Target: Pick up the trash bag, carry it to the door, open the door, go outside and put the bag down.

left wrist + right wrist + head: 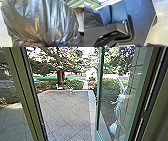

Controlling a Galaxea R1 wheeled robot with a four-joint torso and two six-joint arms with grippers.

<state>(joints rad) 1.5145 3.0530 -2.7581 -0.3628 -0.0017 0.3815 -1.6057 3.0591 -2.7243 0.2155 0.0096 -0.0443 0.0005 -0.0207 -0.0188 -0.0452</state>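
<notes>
1. At the left of the head view, a brownish-green door frame post (23, 92) slants from the upper left down to the lower middle-left. Beyond it lie greenery and more paving.
2. Upper left of centre, a tree (60, 77) spreads its branches above low shrubs (75, 84).
3. Through the middle runs paving (65, 109) with diagonal joints and a paler border. Small pale objects (70, 91) stand near its far edge, too blurred to name.
4. Just right of centre, the glass door (98, 84) stands open, its green edge upright.
5. Behind the glass, right of centre, is a pale statue (119, 107), with a tiled wall (132, 79) beside it.
6. Along the right edge, another frame post (146, 94) leans towards the lower middle-right.
7. The trash bag (37, 23) is large and close in the left wrist view, dark and glossy, its creases drawn together. I cannot tell how far the left gripper is open, or whether it has hold of the bag.
8. The right wrist view catches the bag's side near the robot's body, with pale floor (160, 27) beyond. The right gripper's opening and any hold I cannot tell.
</notes>
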